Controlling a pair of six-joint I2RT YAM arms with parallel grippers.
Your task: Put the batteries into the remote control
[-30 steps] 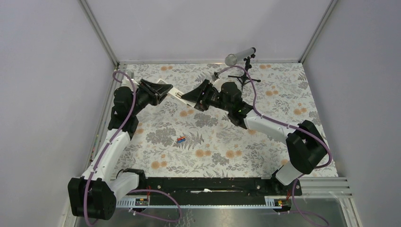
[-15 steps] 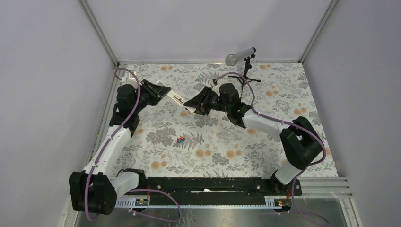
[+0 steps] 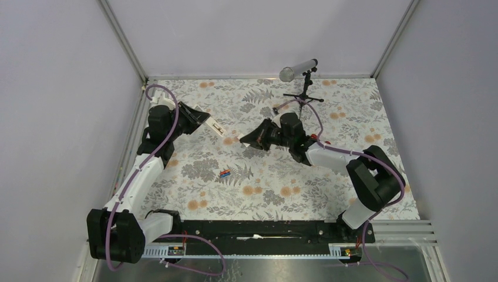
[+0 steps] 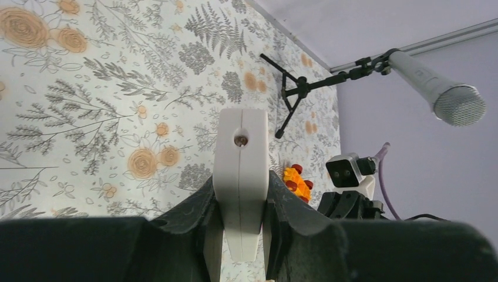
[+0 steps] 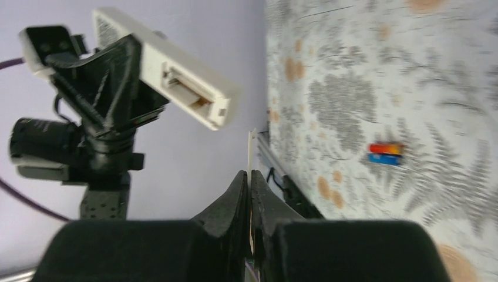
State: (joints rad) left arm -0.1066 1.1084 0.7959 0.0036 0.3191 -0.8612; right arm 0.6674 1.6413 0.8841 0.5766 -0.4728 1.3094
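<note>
White remote, tan inside its open slot. Batteries: one red, one blue. White cover. Black left gripper, black right gripper. Off-white cloth, printed with grey ferns and leaves and orange flowers. Orange car with red wheels. Grey mic with a silver mesh head, on a black stand. Purple cable. Pale lilac-grey walls.

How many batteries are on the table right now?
2: a small red cylindrical cell and a blue one, side by side mid-table on the floral cloth. Others may be hidden from view.
</note>
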